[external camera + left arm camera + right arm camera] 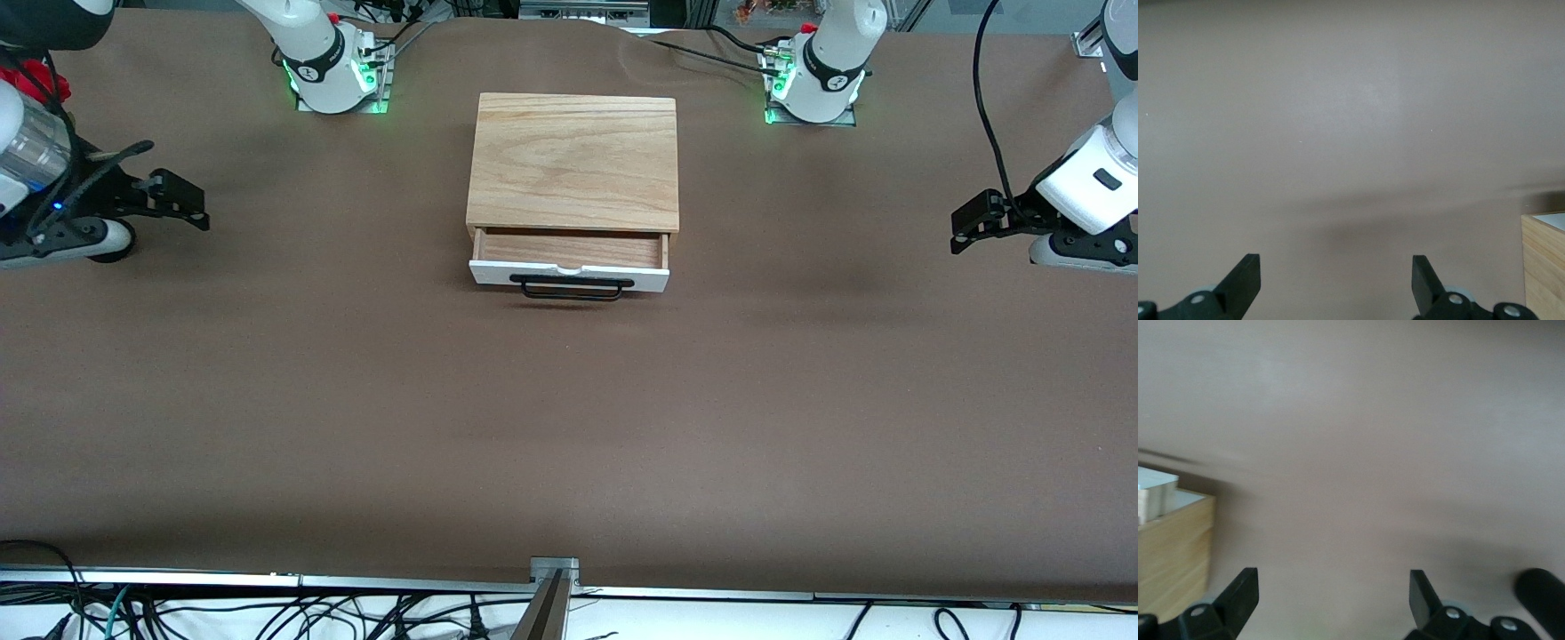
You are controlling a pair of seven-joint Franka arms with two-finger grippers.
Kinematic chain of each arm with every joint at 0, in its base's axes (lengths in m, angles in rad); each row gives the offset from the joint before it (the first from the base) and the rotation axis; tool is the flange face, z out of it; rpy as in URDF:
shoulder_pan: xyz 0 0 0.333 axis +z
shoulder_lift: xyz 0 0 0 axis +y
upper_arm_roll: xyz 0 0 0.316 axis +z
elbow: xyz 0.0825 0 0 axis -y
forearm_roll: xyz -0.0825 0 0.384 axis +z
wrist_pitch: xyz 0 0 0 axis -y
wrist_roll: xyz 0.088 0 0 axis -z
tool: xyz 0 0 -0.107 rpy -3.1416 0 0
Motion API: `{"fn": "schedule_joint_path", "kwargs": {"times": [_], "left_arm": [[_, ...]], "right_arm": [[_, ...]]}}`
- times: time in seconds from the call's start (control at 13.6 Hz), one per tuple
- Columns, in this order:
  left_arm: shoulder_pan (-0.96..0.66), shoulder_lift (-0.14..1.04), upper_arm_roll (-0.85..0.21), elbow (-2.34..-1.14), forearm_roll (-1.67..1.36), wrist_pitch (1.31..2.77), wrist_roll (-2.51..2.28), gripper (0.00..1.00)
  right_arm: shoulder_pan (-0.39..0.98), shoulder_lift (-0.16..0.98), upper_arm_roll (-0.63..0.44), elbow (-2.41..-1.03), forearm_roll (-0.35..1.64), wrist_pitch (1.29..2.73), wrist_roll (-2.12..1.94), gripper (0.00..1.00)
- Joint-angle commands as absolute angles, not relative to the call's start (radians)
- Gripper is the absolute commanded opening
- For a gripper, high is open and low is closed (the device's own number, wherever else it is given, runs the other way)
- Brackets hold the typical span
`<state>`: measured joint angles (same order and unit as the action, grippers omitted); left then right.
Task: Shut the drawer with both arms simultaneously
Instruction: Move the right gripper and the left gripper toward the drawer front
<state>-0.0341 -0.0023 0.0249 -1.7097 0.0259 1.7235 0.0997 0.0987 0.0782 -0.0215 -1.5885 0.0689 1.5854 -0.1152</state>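
Note:
The light oak cabinet (576, 160) stands mid-table. Its drawer (569, 274), with white front panel and black bar handle (572, 288), is pulled partly out toward the front camera, and the wooden inside shows. My left gripper (962, 231) is open and empty, high over the table toward the left arm's end, well apart from the cabinet. Its wrist view shows its open gripper (1337, 280) and a corner of the cabinet (1543, 267). My right gripper (197, 212) is open and empty toward the right arm's end. Its wrist view shows its open gripper (1333, 597) and the cabinet's side (1175, 553).
The brown table cover (569, 427) is bare around the cabinet. The right arm's base (333, 76) and the left arm's base (813, 84) stand farther from the front camera than the cabinet. Cables (267, 613) and a metal bracket (553, 573) lie along the nearest table edge.

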Motion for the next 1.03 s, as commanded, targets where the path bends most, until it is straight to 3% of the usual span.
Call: {"fn": "schedule_joint_path", "kwargs": {"times": [0.0,0.22,0.51,0.95], "left_arm": [[-0.018,0.014,0.014,-1.681,0.006,1.715,0.112,1.0],[-0.02,0.024,-0.012,-1.689,0.003,1.715,0.11,1.0],[-0.021,0.112,-0.139,-1.697,-0.115,1.72,0.095,1.0],[-0.098,0.299,-0.235,-1.713,-0.313,1.951,0.062,1.0]], "right_arm": [[0.104,0.138,-0.015,-1.585,0.182,1.594,-0.11,1.0],[0.139,0.222,-0.012,-1.582,0.32,1.661,-0.11,1.0],[0.225,0.352,-0.011,-1.58,0.547,1.807,-0.11,1.0],[0.314,0.486,-0.011,-1.588,0.915,1.937,-0.23,1.0]]}}
